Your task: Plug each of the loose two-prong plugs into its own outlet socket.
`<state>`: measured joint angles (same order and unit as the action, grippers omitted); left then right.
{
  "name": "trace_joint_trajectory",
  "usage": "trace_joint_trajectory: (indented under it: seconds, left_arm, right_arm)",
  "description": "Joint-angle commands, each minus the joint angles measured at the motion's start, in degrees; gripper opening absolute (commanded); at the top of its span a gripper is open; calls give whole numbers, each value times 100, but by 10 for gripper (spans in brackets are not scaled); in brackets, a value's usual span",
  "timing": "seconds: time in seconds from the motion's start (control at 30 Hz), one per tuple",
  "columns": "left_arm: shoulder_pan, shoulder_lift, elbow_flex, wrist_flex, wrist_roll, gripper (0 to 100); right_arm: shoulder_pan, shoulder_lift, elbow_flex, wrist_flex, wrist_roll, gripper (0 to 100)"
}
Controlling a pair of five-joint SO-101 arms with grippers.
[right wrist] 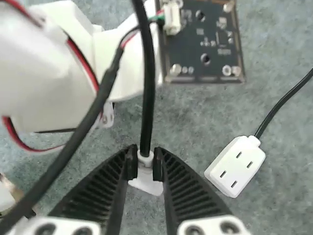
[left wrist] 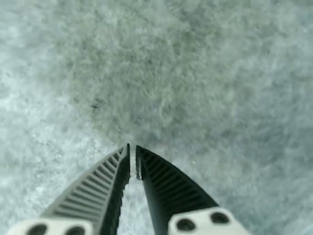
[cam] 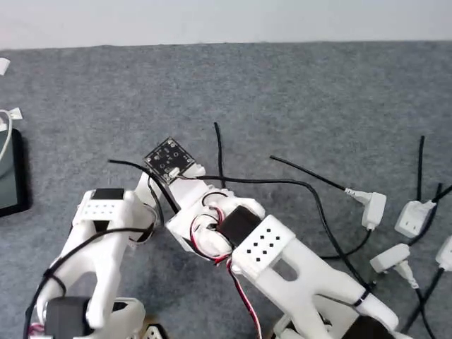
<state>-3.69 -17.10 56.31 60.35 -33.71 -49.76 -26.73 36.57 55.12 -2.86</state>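
Right gripper [right wrist: 144,164] pinches white two-prong plug [right wrist: 145,185] on black cord [right wrist: 146,98]; square prongs to white plastic outlet socket [right wrist: 235,166] just beside it, push straight.

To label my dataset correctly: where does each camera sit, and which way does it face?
High view: fixed overhead, facing the grey mat; the left arm and right arm show.
Left wrist view: on the left arm, facing the mat; the shut left claw shows.
Right wrist view: on the right arm, facing the right claw, shut on a plug.
Shared by high and right wrist: the circuit board.
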Motion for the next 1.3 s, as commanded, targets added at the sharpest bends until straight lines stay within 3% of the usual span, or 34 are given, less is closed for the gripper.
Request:
trace_joint_trajectory:
  seconds: [0.0, 0.5, 0.73, 0.87, 1.1, 1.27]
  left_arm:
    - [62, -589, 224, -88, -185, 13]
    - [105, -1301, 708, -202, -325, 13]
    - [-299, -1310, 708, -835, 791, 13]
    - [-316, -1310, 708, -897, 888, 14]
    - [-325, -1310, 708, -1002, 897, 16]
    - [-387, -1310, 699, -1011, 1266, 139]
  right_arm:
    - [-22, -163, -114, -48, -53, 8]
    - [180, -171, -132, 66, 35, 8]
    - [1103, -154, -44, -101, 62, 8]
    - [1604, -154, 378, -840, 158, 8]
    - [1763, -154, 607, -1191, 316, 8]
    - [2062, -75, 712, -1490, 475, 8]
